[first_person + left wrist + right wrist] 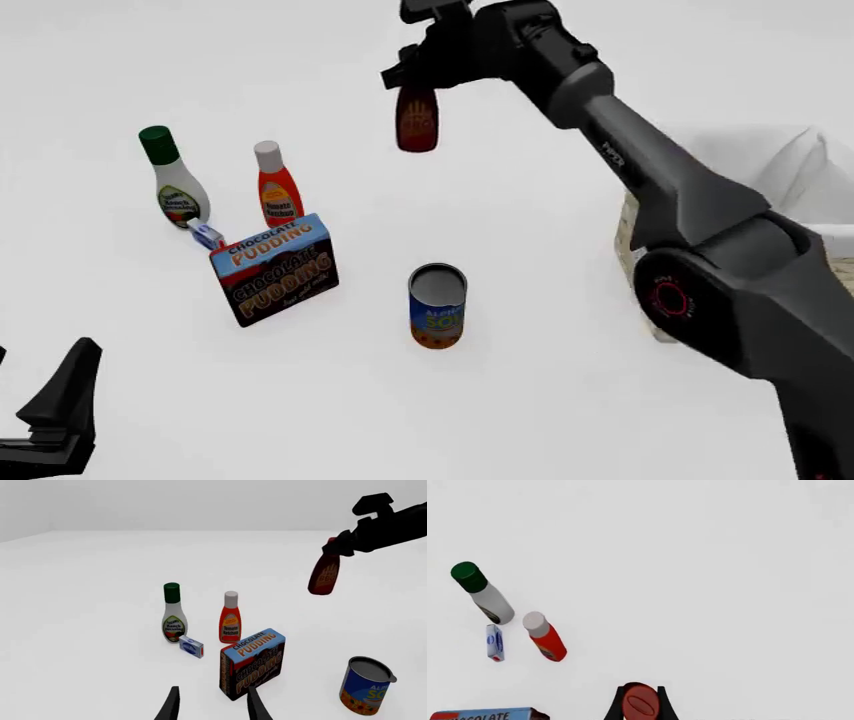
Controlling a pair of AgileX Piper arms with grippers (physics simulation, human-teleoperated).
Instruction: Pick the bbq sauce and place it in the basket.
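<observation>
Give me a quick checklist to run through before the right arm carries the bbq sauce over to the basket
1. Grip: the right gripper is closed on the cap end of the bbq sauce. Ok.
2. Lift: in the left wrist view the bottle hangs clear above the table. Ok.
3. Bottle pose: it hangs slightly tilted from the fingers. Cannot tell how firm the hold is.
4. Target: the basket lies to the right, mostly hidden behind the right arm. Cannot tell whether its inside is free.
5. Path: the soup can and chocolate pudding box stand below the bottle's height. Ok.
6. Left gripper: open, low, away from the route. Ok.
</observation>
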